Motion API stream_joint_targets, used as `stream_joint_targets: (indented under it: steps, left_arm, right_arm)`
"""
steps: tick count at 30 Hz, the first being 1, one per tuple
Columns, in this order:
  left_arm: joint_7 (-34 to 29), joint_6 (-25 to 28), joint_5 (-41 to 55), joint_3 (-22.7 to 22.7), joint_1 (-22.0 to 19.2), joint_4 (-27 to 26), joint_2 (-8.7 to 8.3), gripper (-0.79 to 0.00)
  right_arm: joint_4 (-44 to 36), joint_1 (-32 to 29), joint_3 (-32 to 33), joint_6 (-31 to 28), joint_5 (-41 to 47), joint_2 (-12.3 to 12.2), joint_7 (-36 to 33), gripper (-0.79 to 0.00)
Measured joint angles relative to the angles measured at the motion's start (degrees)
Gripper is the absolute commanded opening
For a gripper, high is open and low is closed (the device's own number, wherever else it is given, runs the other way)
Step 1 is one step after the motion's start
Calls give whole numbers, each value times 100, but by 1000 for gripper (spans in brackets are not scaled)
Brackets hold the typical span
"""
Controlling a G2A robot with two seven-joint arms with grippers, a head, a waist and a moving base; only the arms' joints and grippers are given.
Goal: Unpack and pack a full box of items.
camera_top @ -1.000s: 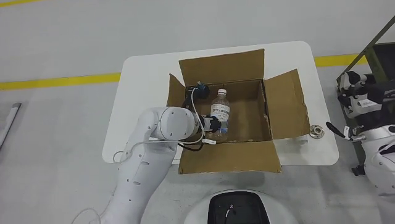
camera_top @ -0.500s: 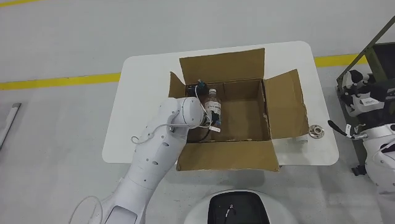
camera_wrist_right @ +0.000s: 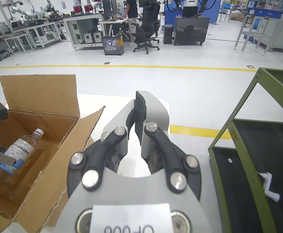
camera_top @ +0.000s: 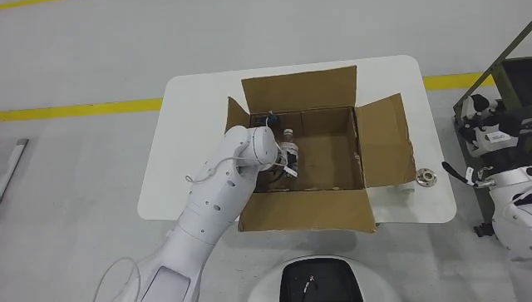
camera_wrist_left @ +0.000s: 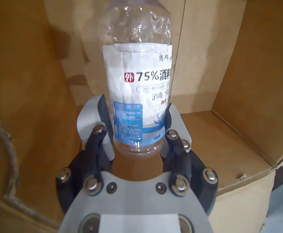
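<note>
White tabletop (camera_top: 191, 136) bears an open brown cardboard box (camera_top: 332, 156) where the left gripper (camera_wrist_left: 135, 106) opens around a clear labelled plastic bottle (camera_wrist_left: 136, 49), cap cut off; right gripper (camera_wrist_right: 138, 112) closed, empty.

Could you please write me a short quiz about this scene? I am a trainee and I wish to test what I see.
1. True or false: the left gripper is shut on the bottle.
2. Where is the bottle relative to the box? A inside it; B outside it; C underneath it.
3. Fill in: the right gripper is ____ and holds nothing.

Key: 1 false; 2 A; 3 shut.
</note>
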State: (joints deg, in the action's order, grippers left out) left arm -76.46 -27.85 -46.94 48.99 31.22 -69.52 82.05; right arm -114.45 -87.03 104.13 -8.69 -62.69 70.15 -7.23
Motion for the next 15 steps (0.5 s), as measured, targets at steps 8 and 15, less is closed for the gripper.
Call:
stream_joint_targets:
  steps: [8, 15]
  left_arm:
    - [-7, 7, -147, -23, 50, -179, -21, 0]
    - [-279, 280, -448, 243, 322, -1417, -160, 0]
  right_arm:
    - [-16, -20, -9, 19, -27, -6, -18, -785]
    - [-43, -42, 11, 48, -57, -12, -62, -785]
